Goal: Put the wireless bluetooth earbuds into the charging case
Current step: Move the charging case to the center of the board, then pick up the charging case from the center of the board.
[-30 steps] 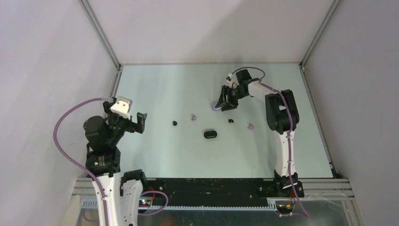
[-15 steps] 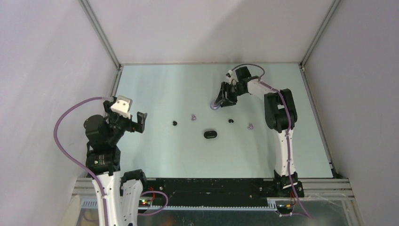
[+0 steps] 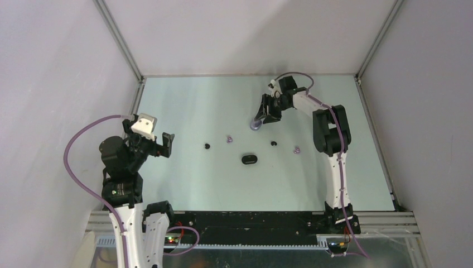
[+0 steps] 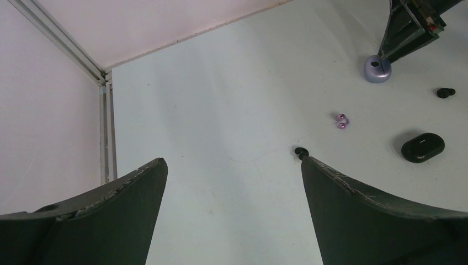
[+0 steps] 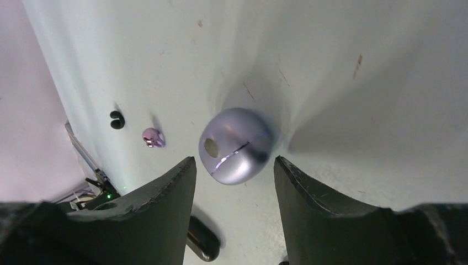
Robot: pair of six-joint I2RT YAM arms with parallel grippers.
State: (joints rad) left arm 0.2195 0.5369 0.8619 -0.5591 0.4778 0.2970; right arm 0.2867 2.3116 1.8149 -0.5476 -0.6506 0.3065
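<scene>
Here the right gripper [image 5: 233, 160] hangs with fingers spread, the lilac charging case [image 5: 234, 146] lying just at their tips, not pinched. A lilac earbud [image 5: 153, 137] and a black earbud [image 5: 116, 119] lie clear of the fingers; the left gripper [image 4: 232, 165] gapes wide, empty.

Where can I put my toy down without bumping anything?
Bare table: the far-left corner beyond the earbuds, and the near strip in front of the black case. Crowded: the middle, with four earbuds, and the lilac case at the right fingers.
</scene>
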